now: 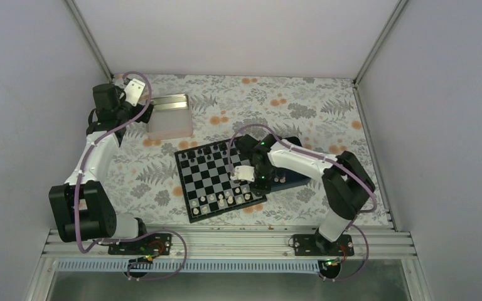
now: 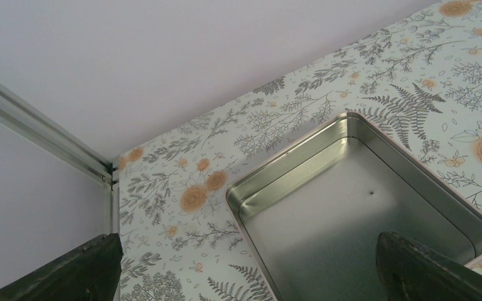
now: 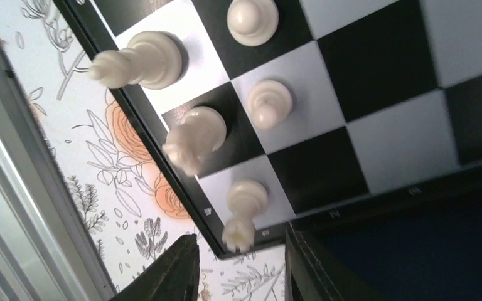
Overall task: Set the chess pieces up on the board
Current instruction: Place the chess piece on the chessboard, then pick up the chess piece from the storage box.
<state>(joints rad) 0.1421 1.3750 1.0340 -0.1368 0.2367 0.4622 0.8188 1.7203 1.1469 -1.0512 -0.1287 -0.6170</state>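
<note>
The board [image 1: 216, 175] lies mid-table, with black pieces along its far edge and white chess pieces [image 1: 223, 202] in the two near rows. My right gripper [image 1: 258, 186] hovers over the board's near right corner. In the right wrist view it [image 3: 241, 269] is open and empty, just off the corner of the board [image 3: 401, 144]. A white rook [image 3: 245, 210] stands on the corner square, with a knight [image 3: 194, 135], a bishop [image 3: 138, 63] and two pawns [image 3: 268, 103] beside it. My left gripper [image 1: 130, 94] is open and empty [image 2: 245, 282] over the tin's edge.
A silver metal tin [image 1: 171, 116], empty in the left wrist view [image 2: 351, 207], sits at the back left. A dark blue tray [image 1: 289, 172] lies against the board's right side under my right arm and shows in the right wrist view [image 3: 427, 251]. Enclosure walls stand around the table.
</note>
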